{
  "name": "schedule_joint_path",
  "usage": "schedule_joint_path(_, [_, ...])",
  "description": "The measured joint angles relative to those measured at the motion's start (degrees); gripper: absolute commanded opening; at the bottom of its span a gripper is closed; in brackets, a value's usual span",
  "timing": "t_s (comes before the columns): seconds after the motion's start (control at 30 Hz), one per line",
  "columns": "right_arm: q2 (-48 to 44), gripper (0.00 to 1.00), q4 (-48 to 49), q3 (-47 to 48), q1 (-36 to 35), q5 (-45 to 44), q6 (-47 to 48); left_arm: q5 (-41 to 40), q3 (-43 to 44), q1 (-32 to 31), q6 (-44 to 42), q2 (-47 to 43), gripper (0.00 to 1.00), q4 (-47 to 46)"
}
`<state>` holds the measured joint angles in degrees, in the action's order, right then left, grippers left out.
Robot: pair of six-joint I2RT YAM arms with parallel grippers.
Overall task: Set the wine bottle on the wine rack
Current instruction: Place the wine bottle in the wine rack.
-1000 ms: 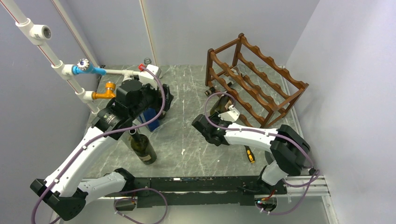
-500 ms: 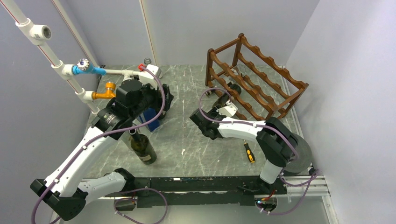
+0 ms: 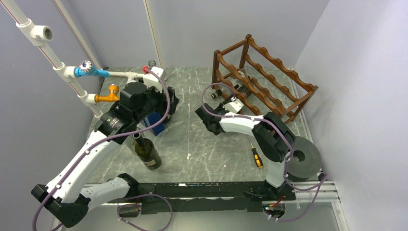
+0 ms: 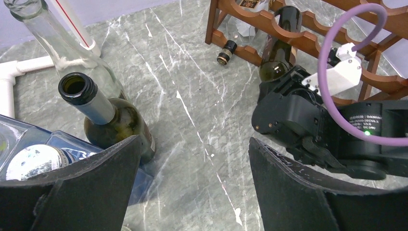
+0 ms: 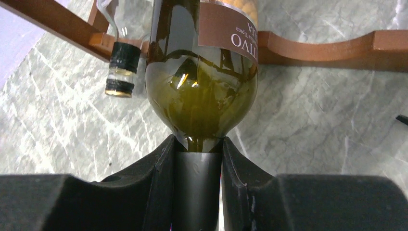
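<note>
The right gripper (image 5: 197,144) is pinching the dark neck of the wine bottle (image 5: 202,91), its fingers pressed tight on either side. The bottle's green body is lying across the low front rail of the wine rack (image 5: 337,45). Its base is pointing into the frame and its neck is sticking out over the marbled surface (image 4: 192,77). Its brown label is showing the letters "TIVO" in white; the smaller print beside them is too fine for me to read. A small capped bottle neck (image 5: 120,67) is poking out just beside it. The left gripper (image 4: 195,142) is hanging spread wide, holding nothing, above a second dark bottle (image 4: 113,122) that is standing open-mouthed.
</note>
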<state>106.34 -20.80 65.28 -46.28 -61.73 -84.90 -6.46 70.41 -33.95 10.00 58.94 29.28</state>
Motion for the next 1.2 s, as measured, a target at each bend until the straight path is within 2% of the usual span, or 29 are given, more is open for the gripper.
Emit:
schedule_joint_path(0.53, [10.45,0.0,-2.93,13.29,3.61,-2.97,3.67,2.19,-0.17,0.02,0.42,0.0,0.87,-0.15])
schedule_joint_path(0.7, [11.65,0.0,-8.44,16.41,4.68,-3.1,0.83,2.89,-0.17,0.02,0.85,0.02,0.86,-0.15])
schedule_joint_path(0.93, [14.95,0.0,-20.2,22.16,5.46,-4.94,-7.78,3.72,-0.17,0.02,1.7,0.09,0.86,-0.17])
schedule_joint_path(1.2, [15.21,0.0,-22.29,22.62,6.62,-5.29,-8.22,4.09,-0.17,0.02,1.73,0.15,0.86,-0.15])
